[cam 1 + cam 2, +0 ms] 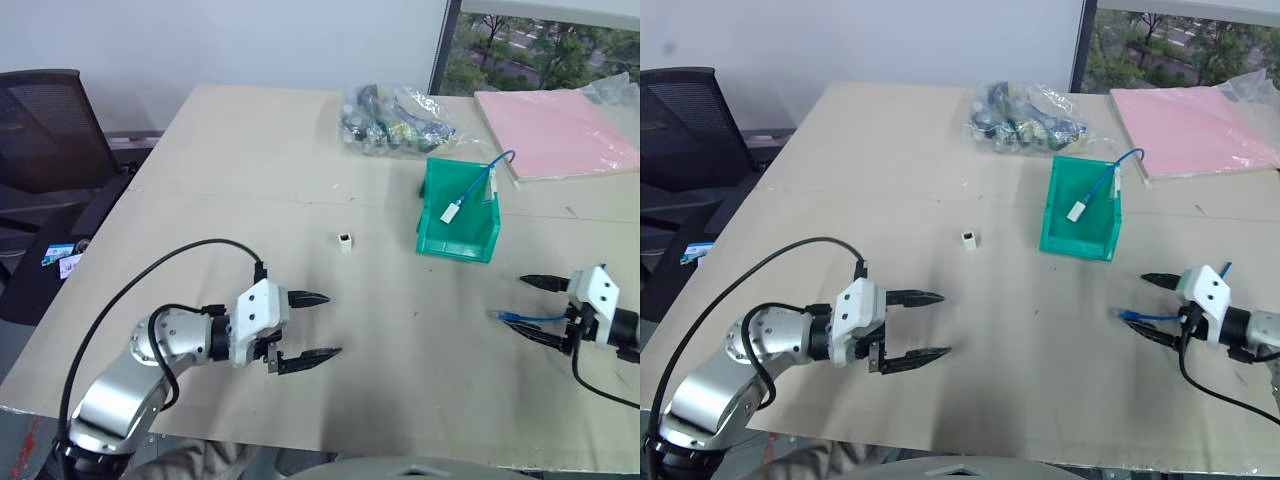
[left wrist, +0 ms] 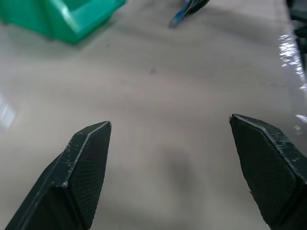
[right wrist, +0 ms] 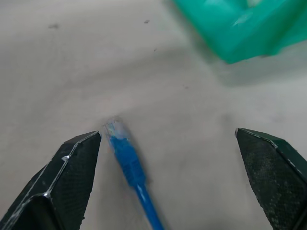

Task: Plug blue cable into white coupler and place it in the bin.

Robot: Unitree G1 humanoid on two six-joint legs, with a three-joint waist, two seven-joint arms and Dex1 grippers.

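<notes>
Left gripper hovering low over the tan table near the front edge, jaws spread wide, nothing between them. Right gripper over on the right side, also gaping wide, nothing pinched. Blue cable lying flat on the table between the right gripper's fingers, clear plug tip pointing toward the middle of the table, closer to one finger than the other but can't tell if touching. White coupler sitting alone mid-table, well apart from both grippers, just left of the bin. Teal-green bin already holding a different blue cable with white end piece, draped over its back wall. Clear bag of small parts behind the bin, pink folder at far right.
</notes>
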